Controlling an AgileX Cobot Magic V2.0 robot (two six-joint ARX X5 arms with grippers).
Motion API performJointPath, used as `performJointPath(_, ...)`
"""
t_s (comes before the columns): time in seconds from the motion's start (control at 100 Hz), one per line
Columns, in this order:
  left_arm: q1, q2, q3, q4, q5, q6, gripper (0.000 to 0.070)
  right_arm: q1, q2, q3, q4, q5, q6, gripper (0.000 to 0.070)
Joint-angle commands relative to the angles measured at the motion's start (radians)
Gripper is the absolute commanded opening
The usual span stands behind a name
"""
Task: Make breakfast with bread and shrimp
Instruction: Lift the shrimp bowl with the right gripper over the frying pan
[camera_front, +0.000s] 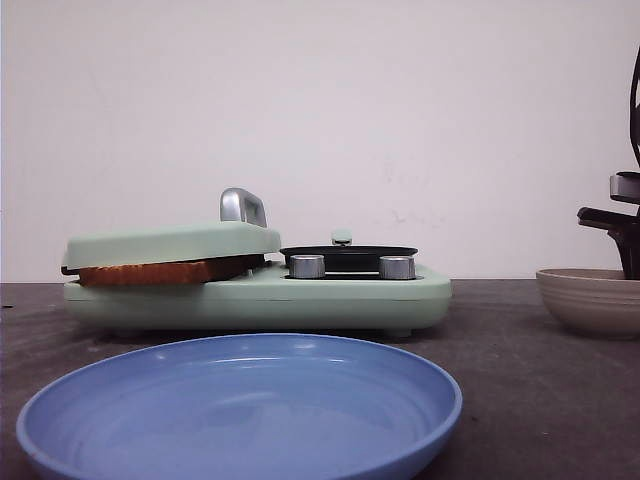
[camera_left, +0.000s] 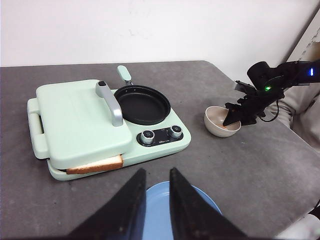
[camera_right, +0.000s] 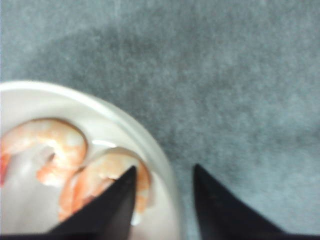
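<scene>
A dark grey table (camera_left: 260, 165) set against a plain white wall (camera_front: 320, 120) is being shown. Bread (camera_left: 95, 165) is being pressed under the lid of a mint-green breakfast maker (camera_left: 80, 120). Two shrimp (camera_right: 107, 182) are lying in a beige bowl (camera_left: 212, 120), whose rim is being straddled by the narrowly parted right gripper (camera_right: 162, 200). The left gripper (camera_left: 156, 200), slightly parted and empty, is being held above a blue plate (camera_front: 240, 410).

My right gripper (camera_right: 162, 187) points downward, jaws parted. My left gripper (camera_left: 156, 187) hangs higher, its fingers (camera_left: 131, 200) slightly apart, gripping nothing.
</scene>
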Motion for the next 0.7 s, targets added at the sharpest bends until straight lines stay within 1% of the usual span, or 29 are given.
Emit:
performJointPath(0.0, -0.005, 0.002, 0.013, 0.013, -0.002, -0.002, 0.0, -0.002, 0.027, 0.011, 0.014, 0.002, 0.025, 0.0035)
performJointPath(0.02, -0.005, 0.002, 0.013, 0.013, -0.002, -0.002, 0.0, -0.002, 0.027, 0.011, 0.019, 0.0, 0.027, 0.0003)
performJointPath(0.03, -0.005, 0.002, 0.013, 0.013, -0.002, -0.002, 0.0, -0.002, 0.027, 0.011, 0.021, -0.002, 0.027, 0.0)
performJointPath(0.16, -0.005, 0.002, 0.013, 0.014, -0.004, -0.001, 0.0, -0.001, 0.027, 0.011, 0.049, -0.06, 0.027, 0.0001)
performJointPath(0.22, -0.005, 0.002, 0.013, 0.014, -0.005, 0.002, 0.0, 0.004, 0.019, 0.011, 0.08, -0.106, 0.026, 0.0001)
performJointPath(0.28, -0.005, 0.002, 0.013, 0.014, -0.005, 0.002, 0.0, 0.025, -0.001, 0.011, 0.119, -0.124, 0.027, 0.0001)
performJointPath(0.39, -0.005, 0.002, 0.013, 0.016, -0.005, 0.007, 0.0, 0.081, -0.065, 0.013, 0.223, -0.124, 0.03, 0.0001)
performJointPath(0.55, -0.005, 0.002, 0.013, 0.039, -0.005, 0.01, 0.0, 0.196, -0.159, 0.018, 0.452, -0.117, 0.083, 0.0001)
performJointPath(0.63, -0.005, 0.002, 0.013, 0.054, -0.005, 0.01, 0.0, 0.258, -0.182, 0.042, 0.525, -0.072, 0.101, 0.0001)
performJointPath(0.69, -0.005, 0.002, 0.013, 0.063, -0.005, 0.013, 0.0, 0.304, -0.183, 0.072, 0.548, -0.055, 0.097, 0.0001)
